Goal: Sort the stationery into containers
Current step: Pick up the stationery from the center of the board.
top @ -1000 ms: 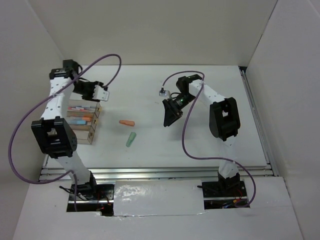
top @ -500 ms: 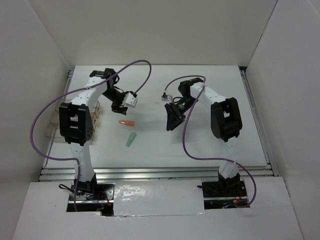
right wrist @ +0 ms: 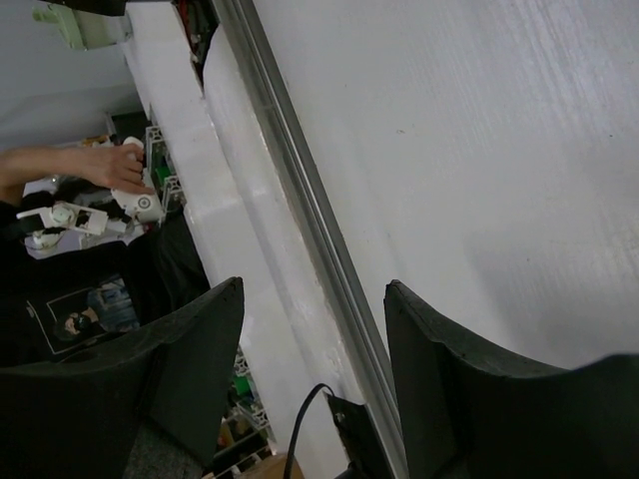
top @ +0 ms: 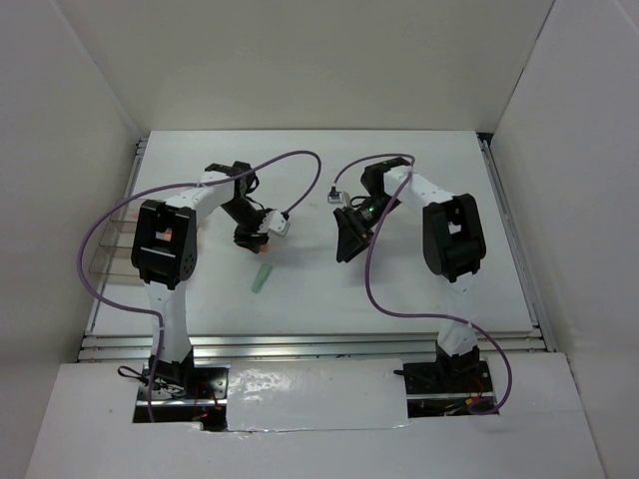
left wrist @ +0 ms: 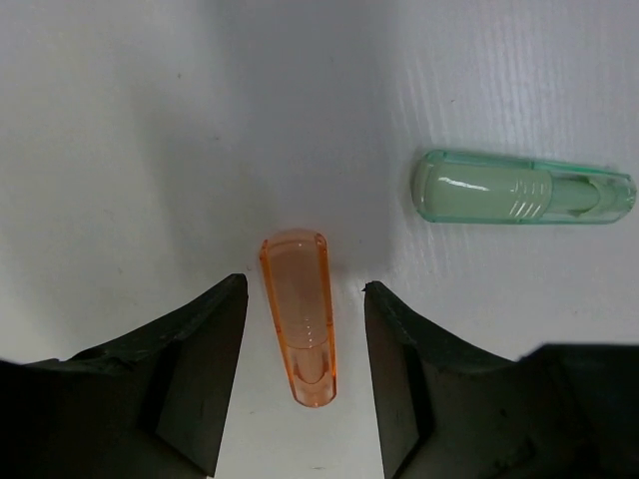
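2 caps on table (left wrist: 120, 120). Orange cap (left wrist: 299, 317) lies between spread jaws of left gripper (left wrist: 302, 329), untouched; green cap (left wrist: 519, 187) near. Lower straight, centre across narrow width, squeeze gently: smooth, translucent, tapered plastic with faint ribs, likely to slip or roll. Right gripper (right wrist: 315, 299) open, empty, apart. Clear containers (top: 108, 249) at table's left edge.

Bare table (left wrist: 120, 120) either side of the orange cap (left wrist: 300, 319), green cap (left wrist: 519, 188) near, containers (top: 108, 249) seemingly well apart.
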You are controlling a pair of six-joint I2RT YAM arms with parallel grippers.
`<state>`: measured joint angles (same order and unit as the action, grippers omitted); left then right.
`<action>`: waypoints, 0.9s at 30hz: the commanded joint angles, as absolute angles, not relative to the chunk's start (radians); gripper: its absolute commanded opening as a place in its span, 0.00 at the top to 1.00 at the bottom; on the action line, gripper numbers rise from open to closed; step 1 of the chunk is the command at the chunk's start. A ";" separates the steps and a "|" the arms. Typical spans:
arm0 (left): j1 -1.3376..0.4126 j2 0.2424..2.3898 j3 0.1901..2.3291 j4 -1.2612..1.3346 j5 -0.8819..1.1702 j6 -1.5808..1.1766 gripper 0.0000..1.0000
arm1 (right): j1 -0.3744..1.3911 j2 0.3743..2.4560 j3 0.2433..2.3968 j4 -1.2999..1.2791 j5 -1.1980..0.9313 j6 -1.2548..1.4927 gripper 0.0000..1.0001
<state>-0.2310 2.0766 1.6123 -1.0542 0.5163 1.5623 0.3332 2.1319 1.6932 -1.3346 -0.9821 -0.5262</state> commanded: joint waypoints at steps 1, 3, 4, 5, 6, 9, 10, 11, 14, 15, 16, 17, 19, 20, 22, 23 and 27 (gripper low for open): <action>-0.232 2.086 1.598 -1.002 0.496 1.513 0.38 | 0.324 2.066 1.680 -1.336 -0.988 -0.551 0.35; -0.232 2.092 1.586 -0.970 0.485 1.494 0.38 | 0.322 2.068 1.677 -1.336 -0.988 -0.551 0.35; -0.232 2.095 1.580 -0.956 0.479 1.488 0.39 | 0.319 2.068 1.675 -1.336 -0.986 -0.552 0.35; -0.233 2.095 1.572 -0.928 0.466 1.482 0.39 | 0.321 2.068 1.675 -1.338 -0.986 -0.552 0.35; -0.233 2.095 1.556 -0.913 0.462 1.474 0.40 | 0.321 2.066 1.675 -1.338 -0.986 -0.551 0.35; -0.233 2.091 1.523 -0.868 0.436 1.457 0.43 | 0.321 2.066 1.678 -1.338 -0.988 -0.551 0.35; -0.233 2.091 1.519 -0.859 0.430 1.453 0.44 | 0.322 2.065 1.680 -1.339 -0.988 -0.551 0.35; -0.230 2.091 1.513 -0.854 0.422 1.451 0.46 | 0.321 2.065 1.683 -1.341 -0.986 -0.549 0.35; -0.229 2.091 1.499 -0.859 0.416 1.457 0.51 | 0.322 2.066 1.684 -1.342 -0.983 -0.549 0.35; -0.229 2.091 1.497 -0.867 0.414 1.457 0.54 | 0.322 2.066 1.687 -1.342 -0.983 -0.549 0.35; -0.227 2.088 1.497 -0.873 0.416 1.457 0.62 | 0.322 2.066 1.687 -1.345 -0.982 -0.548 0.35; -0.222 2.082 1.499 -0.882 0.417 1.459 0.66 | 0.322 2.065 1.690 -1.345 -0.980 -0.548 0.36; -0.201 2.051 1.525 -0.937 0.457 1.460 0.79 | 0.322 2.059 1.686 -1.345 -0.977 -0.546 0.36; -0.190 2.034 1.558 -0.965 0.481 1.463 0.81 | 0.319 2.056 1.683 -1.345 -0.976 -0.548 0.36; -0.134 1.969 1.594 -1.052 0.560 1.477 0.84 | 0.322 2.045 1.671 -1.339 -0.974 -0.546 0.36; -0.111 1.941 1.630 -1.086 0.581 1.511 0.85 | 0.321 2.040 1.664 -1.333 -0.974 -0.543 0.36; 0.080 1.800 1.712 -1.299 0.663 1.672 0.85 | 0.324 2.036 1.649 -1.324 -0.979 -0.541 0.36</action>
<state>-0.0566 1.9820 1.6264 -1.0893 0.5423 1.5295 0.3264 2.1025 1.6627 -1.3300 -0.9749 -0.5365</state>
